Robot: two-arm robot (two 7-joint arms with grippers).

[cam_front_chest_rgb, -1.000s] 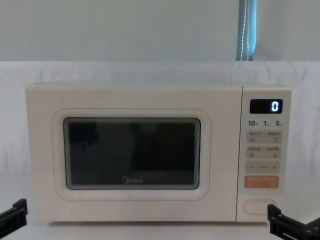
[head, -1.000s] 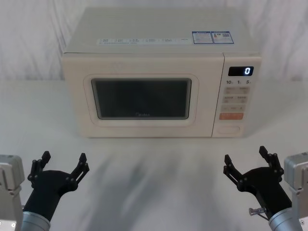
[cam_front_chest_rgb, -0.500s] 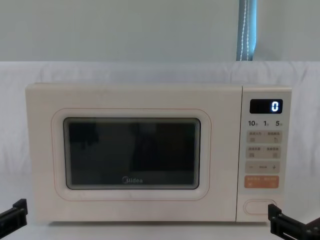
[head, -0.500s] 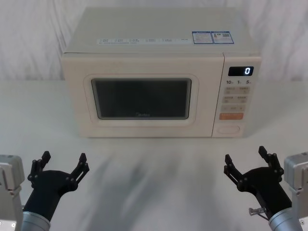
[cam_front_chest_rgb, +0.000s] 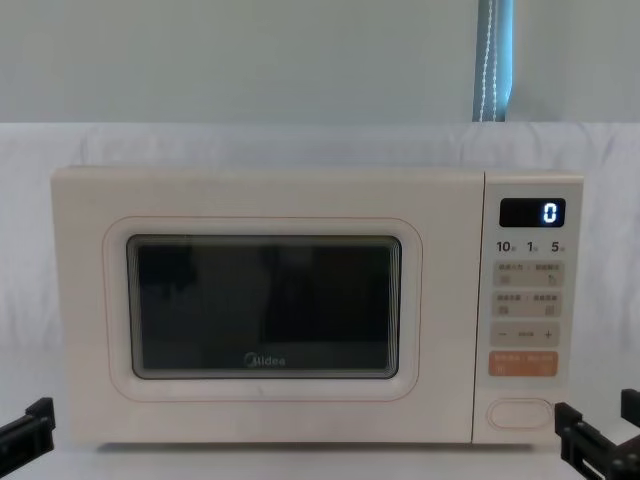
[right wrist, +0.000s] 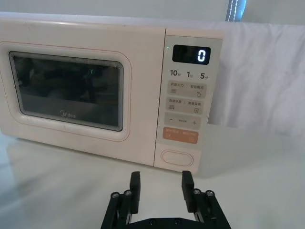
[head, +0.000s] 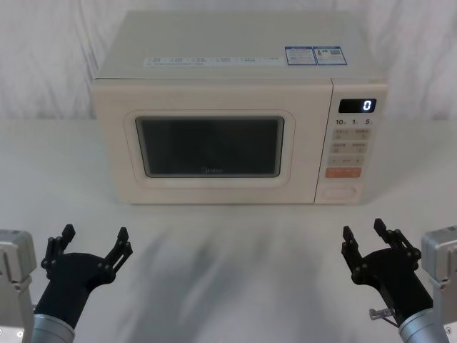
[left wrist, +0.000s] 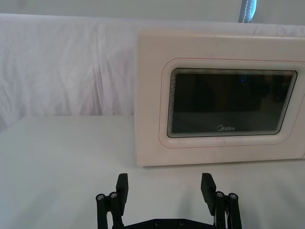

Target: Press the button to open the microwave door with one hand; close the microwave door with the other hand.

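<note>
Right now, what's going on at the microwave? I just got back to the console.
Nothing has been touched yet. The microwave door is shut and the display reads 0. The right gripper hovers low over the table in front of the control panel, short of the oval button, with its jaws narrower than a second ago. The left gripper waits near the table's front left, jaws spread, well clear of the door.
</note>
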